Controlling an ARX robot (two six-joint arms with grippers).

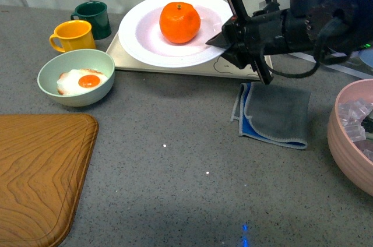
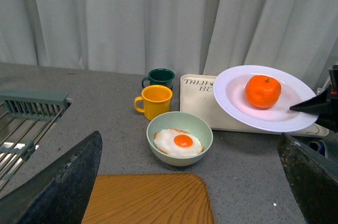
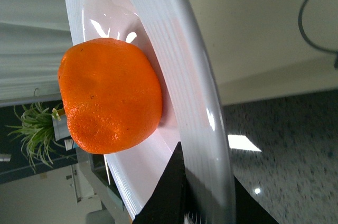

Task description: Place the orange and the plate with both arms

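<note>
At the right edge of the plate (image 1: pixel 145 37), your right gripper (image 1: pixel 221 36) pinches the rim, with the orange (image 1: pixel 180 22) just leftward; your left gripper (image 2: pixel 190 135) hangs spread, farther off.

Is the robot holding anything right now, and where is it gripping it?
The right gripper pinches the plate by its rim, with the orange resting on it. The left gripper holds nothing.

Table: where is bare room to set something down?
The widest bare patch is the grey table in front, between board, cloth and egg bowl. The board is bare too. The back is crowded: yellow mug, green mug, tray, and the plate with the orange, held by the right gripper. The pink bowl fills the right edge.
</note>
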